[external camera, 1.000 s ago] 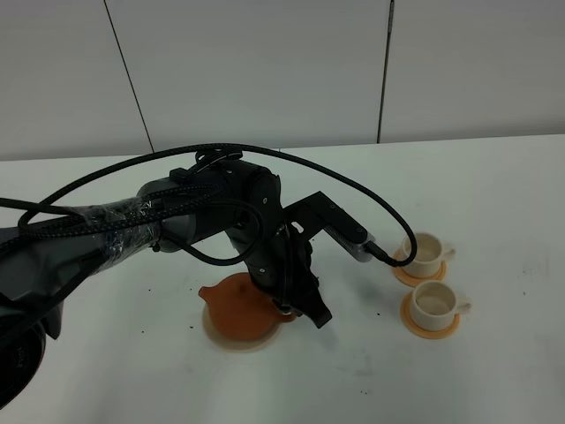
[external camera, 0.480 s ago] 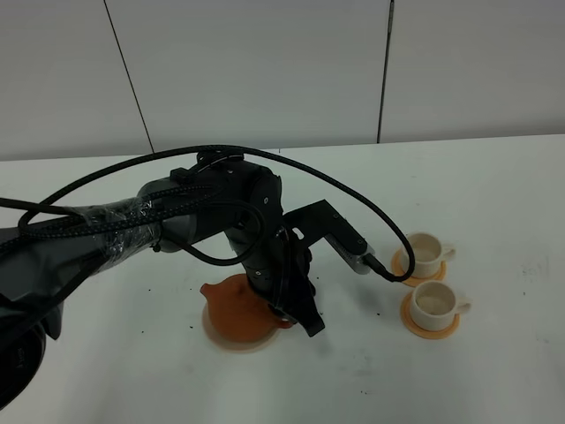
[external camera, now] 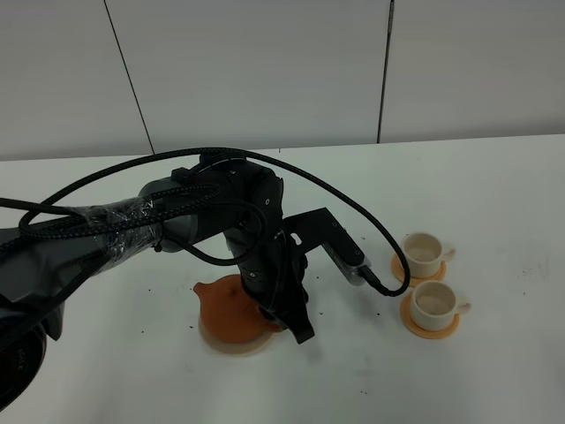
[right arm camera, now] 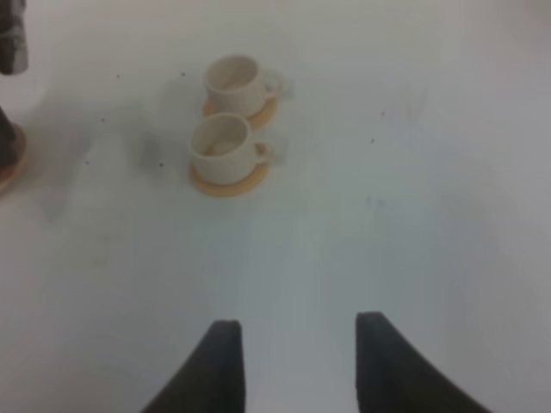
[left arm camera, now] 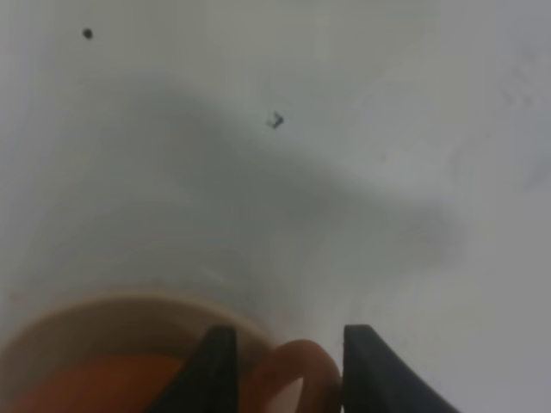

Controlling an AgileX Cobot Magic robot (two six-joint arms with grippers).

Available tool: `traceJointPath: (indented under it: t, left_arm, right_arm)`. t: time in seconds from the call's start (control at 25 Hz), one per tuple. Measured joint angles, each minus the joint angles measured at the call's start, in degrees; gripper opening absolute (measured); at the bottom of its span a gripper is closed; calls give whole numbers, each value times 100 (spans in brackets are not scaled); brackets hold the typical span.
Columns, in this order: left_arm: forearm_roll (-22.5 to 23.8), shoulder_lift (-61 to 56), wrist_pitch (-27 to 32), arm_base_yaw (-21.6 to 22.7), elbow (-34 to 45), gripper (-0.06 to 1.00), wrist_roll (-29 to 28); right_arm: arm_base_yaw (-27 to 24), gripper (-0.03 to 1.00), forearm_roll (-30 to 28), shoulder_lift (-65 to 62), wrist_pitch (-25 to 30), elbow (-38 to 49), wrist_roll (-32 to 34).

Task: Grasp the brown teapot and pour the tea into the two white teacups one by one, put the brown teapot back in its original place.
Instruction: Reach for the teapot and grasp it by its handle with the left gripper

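Left hand [left arm camera: 290, 334]: partly closed round the loop handle of the brown teapot [external camera: 231, 305]. The handle fills the gap between the fingers [left arm camera: 211, 370], so I read it as gripped.

Teapot is over the beige trivet [external camera: 225, 346], its home spot. Resting on it or just off it, can't tell; the edge is blurred. Spout points left and handle right, so the pot's long axis runs left-right across the desk [external camera: 494, 194], with the hand on the right end.

Well right of the teapot, on its handle side: far teacup [external camera: 425, 251] and near teacup [external camera: 433, 302], each on an orange coaster [external camera: 430, 331]. No dark tea visible in either, so pouring looks not started.

Key point: the spout faces away from the cups. The pot needs carrying right and turning round before any tilt.

Right hand [right arm camera: 297, 331]: fingers apart, empty, well apart from the teapot, out of the overhead view. The left arm is the nearer one.
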Motion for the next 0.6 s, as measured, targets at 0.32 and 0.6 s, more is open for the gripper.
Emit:
traceJointPath:
  t: [0.32,0.6]
  left_arm:
    - [0,0,24,0,0,36,247]
    - [-308,-137,95,0,0,36,759]
  right_arm:
    - [0,30,0,0,0,0,0]
    - [0,30,0,0,0,0,0]
